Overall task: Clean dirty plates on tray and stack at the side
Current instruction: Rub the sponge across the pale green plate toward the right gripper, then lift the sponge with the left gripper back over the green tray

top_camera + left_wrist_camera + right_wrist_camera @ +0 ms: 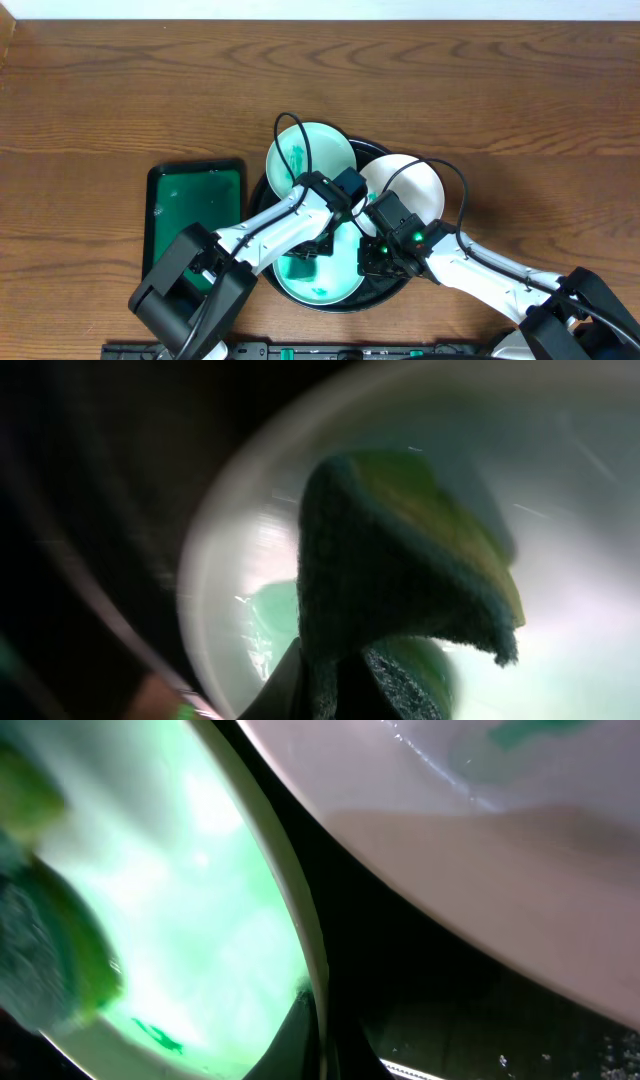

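Far left on the wood table (pixel 90 110): green rectangular tray (pixel 195 215), nothing on it that I can make out.

Left arm (pixel 270 225) comes in from the bottom-left edge and reaches over the black tray (pixel 372 152). Left gripper (pixel 312 250) is pinching a sponge (pixel 400 590), dark green scrub face and yellow-green body. In the left wrist view the sponge hangs right over the front mint plate (pixel 325 285). Contact unclear because the view is blurred.

Black tray sits mid-table and all three plates are on it:
- back mint plate (pixel 312 155), rear-left, green smears on it
- front mint plate, nearest the robot, under both grippers, small green smear (pixel 155 1040) near its edge
- white plate (pixel 415 185), rear-right, green mark near its far edge in the right wrist view

No plates outside the tray.

Right arm (pixel 480 275) enters from the bottom-right edge. Right gripper (pixel 372 262) is pressed together at the right edge of the front mint plate. In the right wrist view that rim runs straight down into the fingertips, so it reads as a pinch on the rim. White plate is just beside it, overhanging at upper right.
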You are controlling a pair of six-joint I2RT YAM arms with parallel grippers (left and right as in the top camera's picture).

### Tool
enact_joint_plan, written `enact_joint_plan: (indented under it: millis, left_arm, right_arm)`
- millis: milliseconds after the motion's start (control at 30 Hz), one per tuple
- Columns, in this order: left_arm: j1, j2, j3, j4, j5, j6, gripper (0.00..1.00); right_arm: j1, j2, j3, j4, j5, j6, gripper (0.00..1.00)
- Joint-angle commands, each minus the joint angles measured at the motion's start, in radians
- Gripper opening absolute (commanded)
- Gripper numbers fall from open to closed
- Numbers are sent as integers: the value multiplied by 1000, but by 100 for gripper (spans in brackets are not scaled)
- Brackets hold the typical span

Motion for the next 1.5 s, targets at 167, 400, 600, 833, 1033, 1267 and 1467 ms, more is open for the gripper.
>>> enact_joint_plan:
  millis: [167, 400, 600, 833, 1033, 1267, 1467]
  left_arm:
    - [13, 31, -32, 2, -363, -146, 7]
    - [2, 31, -4, 47, -360, -143, 7]
    - [-44, 31, 88, 11, -360, -123, 7]
    - [-52, 31, 161, -38, -364, -124, 7]
    - [-52, 29, 189, -73, -363, -123, 7]
    - [-51, -21, 231, -138, -362, -123, 7]
    - [-11, -98, 267, -232, -338, -122, 7]
  right_arm:
    - [17, 22, -22, -13, -2, -27, 1]
    - [17, 22, -22, -13, -2, -27, 1]
    - [17, 22, -22, -12, -2, -27, 1]
    - [17, 22, -22, -13, -2, -27, 1]
    - [17, 22, -22, -10, -2, -27, 1]
    - [17, 22, -22, -8, -2, -27, 1]
    - [17, 22, -21, 8, -3, -48, 1]
